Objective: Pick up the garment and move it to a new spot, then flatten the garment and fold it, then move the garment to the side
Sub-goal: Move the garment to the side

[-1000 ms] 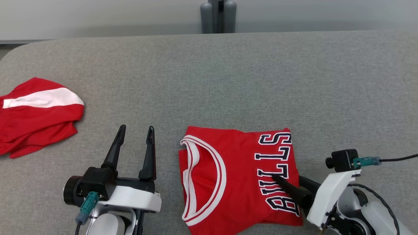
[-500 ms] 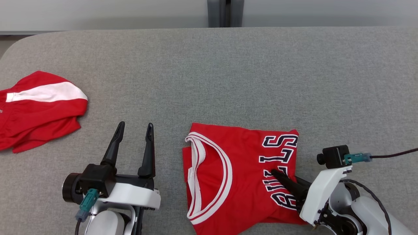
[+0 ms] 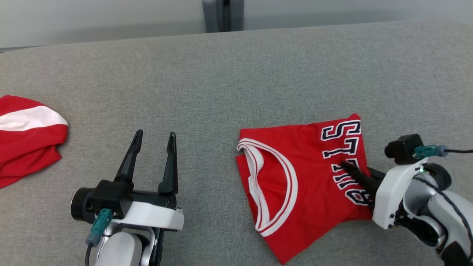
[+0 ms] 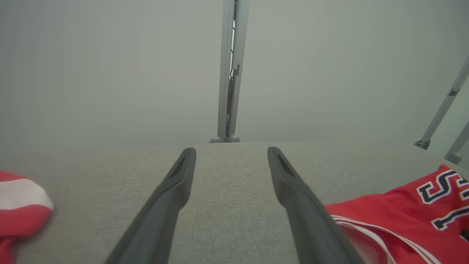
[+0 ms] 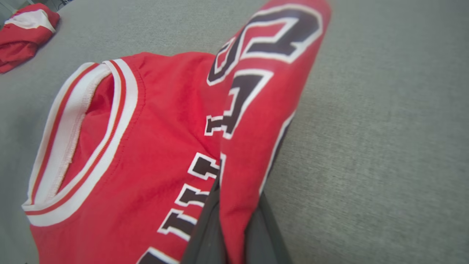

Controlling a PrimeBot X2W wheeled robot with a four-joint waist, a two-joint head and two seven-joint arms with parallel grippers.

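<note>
The garment (image 3: 303, 184) is a folded red jersey with white trim and dark BULLS lettering, lying skewed on the grey table at the right. My right gripper (image 3: 346, 167) is shut on the garment's right edge by the letters. In the right wrist view a ridge of the garment (image 5: 165, 139) is pinched between the two dark fingers of the right gripper (image 5: 234, 205). My left gripper (image 3: 155, 135) stands open at the lower left, empty, apart from the garment. In the left wrist view the left gripper (image 4: 231, 152) spreads over bare cloth, the garment (image 4: 403, 220) at its right.
A second red cloth with a white stripe (image 3: 26, 136) lies bunched at the table's left edge, also in the left wrist view (image 4: 18, 205) and the right wrist view (image 5: 25, 25). The grey table (image 3: 221, 74) stretches back to a grey post (image 3: 223, 14).
My right gripper has shut on the garment's right edge and drawn it to the right, turning it askew. The head camera has turned rightward. The left gripper has stayed open and moved a little to the right.
</note>
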